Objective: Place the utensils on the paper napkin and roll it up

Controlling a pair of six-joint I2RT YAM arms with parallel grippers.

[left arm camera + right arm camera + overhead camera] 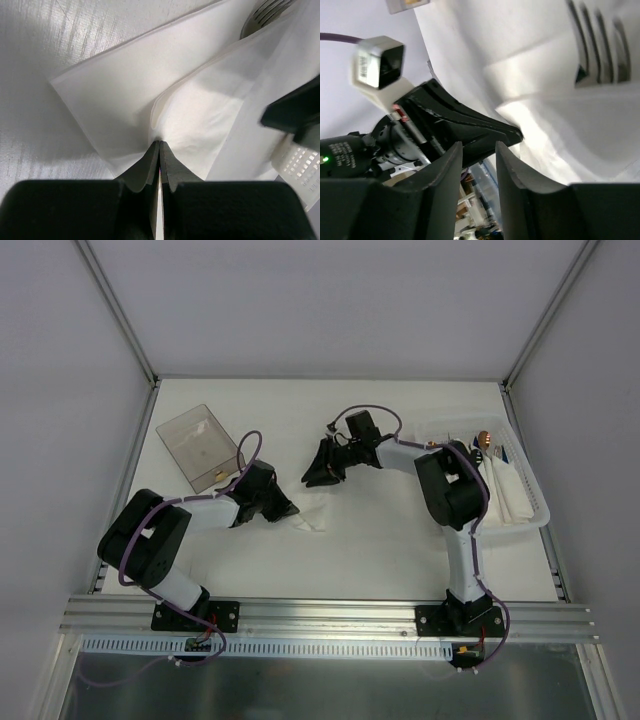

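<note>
Top: napkin (312, 517) mid-table, touching left gripper (288, 510), right gripper (320, 476) just beside; left wrist: fingers pressed together, pinching a napkin fold; fork (262, 15) tines peeking from under napkin beyond; right wrist: fingers parted, gripping nothing, over napkin.

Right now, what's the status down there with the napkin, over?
Left gripper shut, pinching the napkin by a fold. Right gripper open alongside. Fork tines poking out beneath napkin. No obstruction seen.

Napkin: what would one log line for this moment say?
left end effector shut on paper napkin | right end effector open | fork partly under napkin
</note>
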